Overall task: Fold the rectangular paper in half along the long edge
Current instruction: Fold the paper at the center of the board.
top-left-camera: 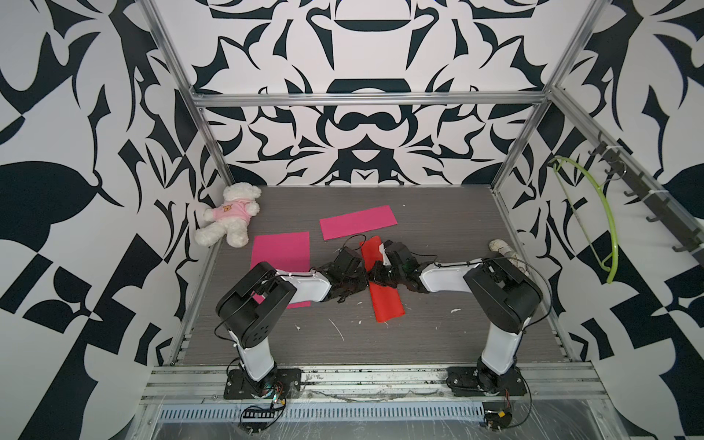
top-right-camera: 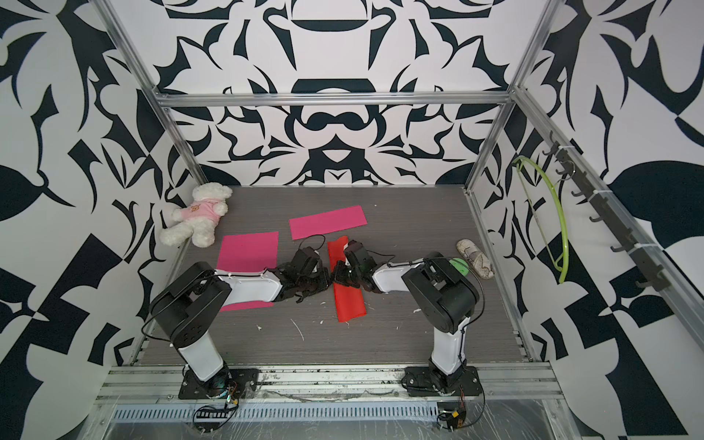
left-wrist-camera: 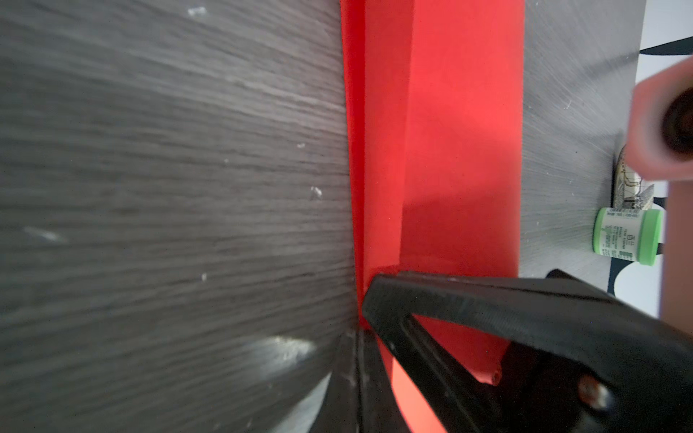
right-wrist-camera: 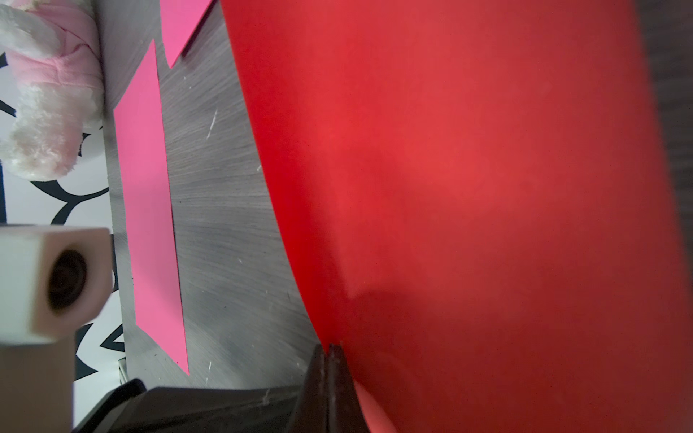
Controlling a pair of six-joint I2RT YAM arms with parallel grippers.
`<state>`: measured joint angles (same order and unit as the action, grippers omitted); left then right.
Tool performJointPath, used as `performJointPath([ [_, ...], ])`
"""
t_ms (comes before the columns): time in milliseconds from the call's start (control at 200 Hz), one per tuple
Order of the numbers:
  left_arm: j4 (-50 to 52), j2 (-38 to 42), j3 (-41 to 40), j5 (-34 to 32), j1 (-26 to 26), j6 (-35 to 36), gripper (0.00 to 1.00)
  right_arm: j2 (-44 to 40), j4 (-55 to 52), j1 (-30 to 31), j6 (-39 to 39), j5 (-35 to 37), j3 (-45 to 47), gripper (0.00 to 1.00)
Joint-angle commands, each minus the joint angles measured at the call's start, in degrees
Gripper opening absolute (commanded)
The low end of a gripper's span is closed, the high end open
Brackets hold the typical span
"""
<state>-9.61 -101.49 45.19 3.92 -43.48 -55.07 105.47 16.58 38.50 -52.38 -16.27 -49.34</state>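
Red paper (right-wrist-camera: 468, 187) is pinched at its edge by the right hand (right-wrist-camera: 330, 350), whose jaws are pressed together on the sheet where it bows up off the counter (right-wrist-camera: 225, 232). Just across from it, the left hand (left-wrist-camera: 371, 300) is closed too, its tips meeting right at one long edge of the paper (left-wrist-camera: 461, 131). Whether a layer is caught between them or they only press down on it, I cannot tell. Both top views show the paper as a narrow strip (top-left-camera: 386, 301) lying near the middle of the counter between the two arms, its far end curling up beside the hands. The left wrist view shows one layer lying over another, with a band along one long side not fully covered. By my reading the flap is already brought over lengthwise, so the fold is mostly made. What seems left is squaring the long edges, pressing the crease flat along its whole length, and letting go. Farther out lie a flat pink sheet (top-left-camera: 280, 251), a pink strip (top-left-camera: 358, 223) and a teddy bear (top-left-camera: 230, 213), all apart from the work.
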Motion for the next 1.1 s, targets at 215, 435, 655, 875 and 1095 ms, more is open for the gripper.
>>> performJointPath([
  [215,18.4,-7.2,-4.32,-2.52,0.07,0.79,0.04,-3.67,-1.03,0.17,1.89,1.27,-1.45,0.0],
  [435,18.36,-7.1,-4.32,-2.52,0.06,0.87,0.04,-4.84,-4.12,-0.53,4.25,2.73,-2.23,0.0],
  [655,18.46,-7.23,-4.05,-2.46,0.06,0.99,0.04,-3.96,-5.19,-1.06,5.68,3.34,-2.47,0.0],
  [875,18.7,-7.23,-4.03,-2.5,0.06,1.05,0.04,-3.52,-6.74,-1.83,7.46,3.53,-3.01,0.0],
  [1095,18.74,-6.95,-3.97,-2.36,0.07,1.01,0.03,-2.23,-6.75,-2.11,7.73,2.73,-3.4,0.0],
])
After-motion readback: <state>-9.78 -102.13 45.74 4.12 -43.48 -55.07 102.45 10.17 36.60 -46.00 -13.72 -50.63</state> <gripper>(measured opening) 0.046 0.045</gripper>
